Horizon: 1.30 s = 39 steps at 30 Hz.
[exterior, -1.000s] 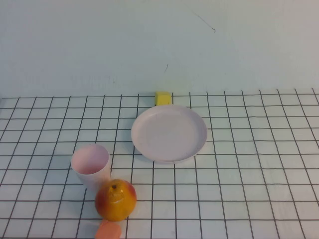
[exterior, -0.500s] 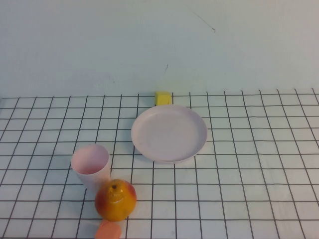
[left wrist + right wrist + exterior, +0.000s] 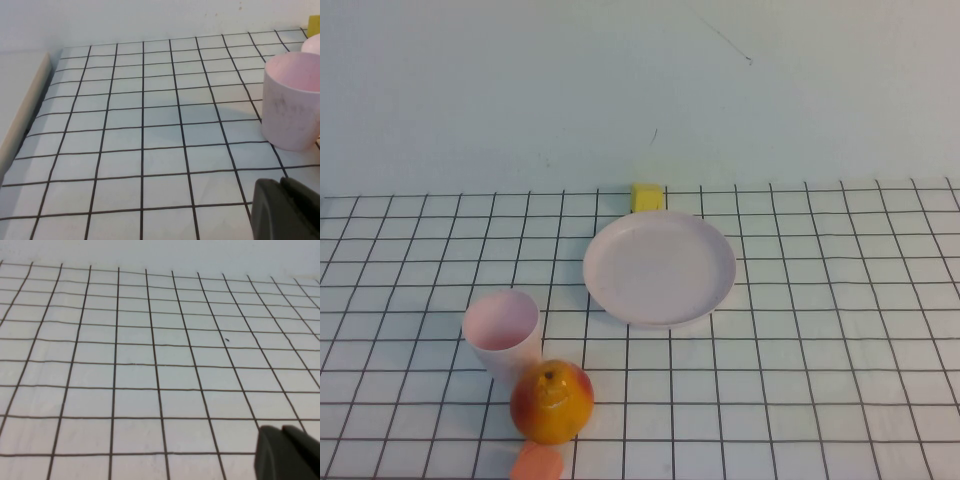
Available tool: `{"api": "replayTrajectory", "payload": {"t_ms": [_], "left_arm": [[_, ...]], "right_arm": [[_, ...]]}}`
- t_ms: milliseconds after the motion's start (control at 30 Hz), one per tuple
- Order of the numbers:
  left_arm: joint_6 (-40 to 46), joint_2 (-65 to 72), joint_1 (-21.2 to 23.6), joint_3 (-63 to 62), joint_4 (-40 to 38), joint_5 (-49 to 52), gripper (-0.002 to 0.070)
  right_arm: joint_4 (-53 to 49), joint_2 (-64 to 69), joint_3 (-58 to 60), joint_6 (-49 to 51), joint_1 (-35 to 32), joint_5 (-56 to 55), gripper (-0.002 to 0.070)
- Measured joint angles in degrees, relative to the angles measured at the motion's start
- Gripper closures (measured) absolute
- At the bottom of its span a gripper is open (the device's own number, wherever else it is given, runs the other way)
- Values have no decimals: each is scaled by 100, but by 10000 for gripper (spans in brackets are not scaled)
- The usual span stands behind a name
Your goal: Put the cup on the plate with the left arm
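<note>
1. On the gridded surface (image 3: 840,330), the cup (image 3: 502,331) stands upright toward my left and near edge, mouth up, showing a pale pink inside.
2. Just beside the cup, on its near side, sits a yellow-and-red fruit (image 3: 552,401); from the high view the two seem to touch or nearly touch, and I cannot tell which.
3. At the very near edge, just in front of the fruit, lies a small orange disc (image 3: 537,464), partly cut off by the frame.
4. Farther back and to the right of the cup lies the plate (image 3: 660,267), flat on the surface and well apart from the cup, with nothing on it.
5. Behind the plate, close to its far rim, is a small yellow block (image 3: 647,196), where the grid meets the plain backdrop.
6. My left end effector (image 3: 287,210) shows only as a dark corner in the left wrist view, low over the surface and near the cup (image 3: 292,100) but apart from it; it is pressed together.
7. From that wrist view the cup stands on the grid lines, with a sliver of the plate (image 3: 312,44) behind it.
8. My right end effector (image 3: 287,452) is likewise just a dark corner in the right wrist view, over bare grid; it too is pressed together.
9. Neither arm appears in the high view.
</note>
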Motion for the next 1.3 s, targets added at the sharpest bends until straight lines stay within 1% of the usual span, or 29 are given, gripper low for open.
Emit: {"api": "replayTrajectory", "payload": {"t_ms": [433, 533, 600, 700, 933, 1033, 1133, 1300], "left_arm": [[0, 0, 0, 0, 0, 0, 677], [0, 0, 0, 13, 16, -198, 677], [0, 0, 0, 38, 61, -511, 677], [0, 0, 0, 36, 94, -1251, 677], [0, 0, 0, 36, 162, -3503, 677], [0, 0, 0, 36, 162, -4249, 677], [0, 0, 0, 36, 162, -4673, 677], [0, 0, 0, 36, 162, -4801, 677]], "right_arm": [[0, 0, 0, 0, 0, 0, 678], [0, 0, 0, 0, 0, 0, 678], [0, 0, 0, 0, 0, 0, 678], [0, 0, 0, 0, 0, 0, 678], [0, 0, 0, 0, 0, 0, 678], [0, 0, 0, 0, 0, 0, 678], [0, 0, 0, 0, 0, 0, 678], [0, 0, 0, 0, 0, 0, 678]]}}
